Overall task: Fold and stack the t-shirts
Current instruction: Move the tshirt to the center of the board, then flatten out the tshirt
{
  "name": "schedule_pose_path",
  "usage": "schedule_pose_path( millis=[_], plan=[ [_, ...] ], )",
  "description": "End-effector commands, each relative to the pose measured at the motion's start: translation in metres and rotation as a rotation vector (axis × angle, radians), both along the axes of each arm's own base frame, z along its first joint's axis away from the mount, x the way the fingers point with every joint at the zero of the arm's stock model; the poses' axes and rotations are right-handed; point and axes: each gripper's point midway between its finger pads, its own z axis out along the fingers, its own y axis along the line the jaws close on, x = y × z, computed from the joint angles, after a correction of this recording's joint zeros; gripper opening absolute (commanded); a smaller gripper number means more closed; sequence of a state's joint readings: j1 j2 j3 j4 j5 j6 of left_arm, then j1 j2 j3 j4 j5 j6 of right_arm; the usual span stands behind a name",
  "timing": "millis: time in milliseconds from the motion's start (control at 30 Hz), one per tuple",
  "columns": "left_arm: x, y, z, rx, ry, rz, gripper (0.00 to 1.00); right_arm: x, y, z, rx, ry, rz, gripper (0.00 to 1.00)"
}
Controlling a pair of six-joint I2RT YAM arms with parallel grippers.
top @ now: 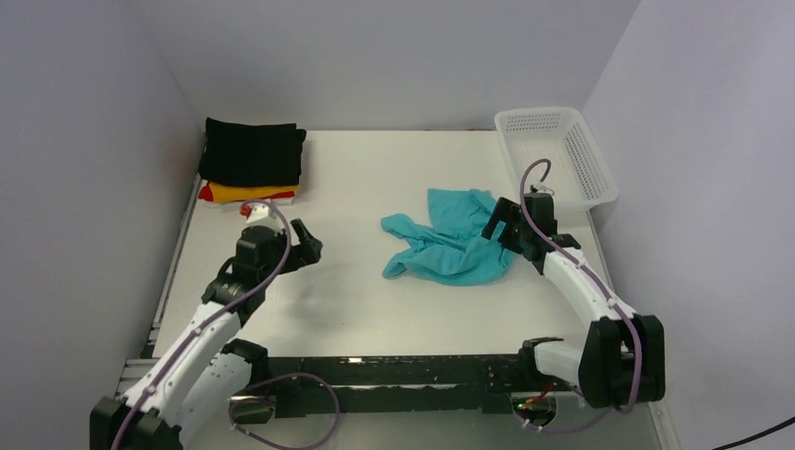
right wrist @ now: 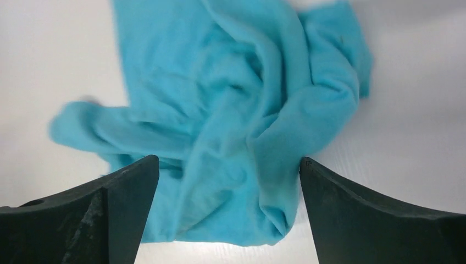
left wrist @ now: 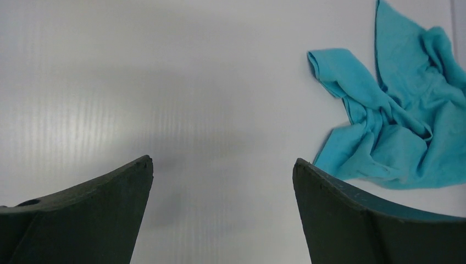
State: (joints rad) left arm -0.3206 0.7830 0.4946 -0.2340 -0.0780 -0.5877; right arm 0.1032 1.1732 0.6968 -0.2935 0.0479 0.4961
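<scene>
A crumpled teal cloth t-shirt (top: 448, 242) is bunched on the white table (top: 375, 309), right of the middle. The right gripper (right wrist: 229, 165) is held wide open over it, nothing pinched, likely so a corner can be grabbed. The left gripper (left wrist: 222, 165), wide open and empty, is held well apart. The pile of folded black, yellow-orange and red shirts (top: 251, 155) is set in the far left corner, out of the way. The lump is stretched left to right, one flap pointed left.

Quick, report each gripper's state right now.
Left gripper: open, holding nothing, over the table.
Right gripper: open, poised over the crumpled teal t-shirt, not gripping it.
</scene>
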Motion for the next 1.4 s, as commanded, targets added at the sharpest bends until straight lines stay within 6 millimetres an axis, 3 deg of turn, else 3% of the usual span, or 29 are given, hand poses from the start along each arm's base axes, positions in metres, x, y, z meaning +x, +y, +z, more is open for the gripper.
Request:
schedule_pose_path(
  millis=[0,167,300,500,700,833,933,1100,1133,1200,1367],
  plan=[
    [0.027,-0.046,0.024,-0.121,-0.061,-0.176,1.0,0.032,0.019,0.103,-0.041,-0.357,0.131,1.0],
    [0.058,-0.094,0.025,-0.192,-0.044,-0.327,0.99,0.029,0.043,0.107,-0.087,-0.387,0.238,1.0],
    [0.091,-0.125,0.007,-0.16,0.043,-0.376,0.99,0.025,0.034,0.102,-0.128,-0.386,0.208,1.0],
    [0.113,-0.184,-0.028,-0.162,0.164,-0.497,0.99,0.022,0.022,0.094,-0.175,-0.358,0.165,1.0],
    [0.12,-0.207,-0.069,-0.096,0.283,-0.497,0.92,0.021,0.018,0.089,-0.187,-0.357,0.153,1.0],
    [0.13,-0.207,-0.096,-0.036,0.349,-0.437,0.89,0.021,0.02,0.09,-0.181,-0.367,0.158,1.0],
    [0.139,-0.212,-0.105,-0.006,0.348,-0.431,0.85,0.022,0.023,0.089,-0.173,-0.375,0.172,1.0],
    [0.153,-0.219,-0.111,0.079,0.35,-0.425,0.5,0.024,0.028,0.088,-0.146,-0.369,0.181,1.0],
    [0.155,-0.218,-0.113,0.101,0.348,-0.417,0.38,0.024,0.029,0.087,-0.144,-0.365,0.182,1.0],
    [0.155,-0.213,-0.119,0.142,0.364,-0.394,0.03,0.026,0.03,0.085,-0.142,-0.36,0.186,1.0],
    [0.142,-0.194,-0.11,0.169,0.326,-0.373,0.0,0.031,0.031,0.077,-0.152,-0.33,0.195,1.0]
  ],
)
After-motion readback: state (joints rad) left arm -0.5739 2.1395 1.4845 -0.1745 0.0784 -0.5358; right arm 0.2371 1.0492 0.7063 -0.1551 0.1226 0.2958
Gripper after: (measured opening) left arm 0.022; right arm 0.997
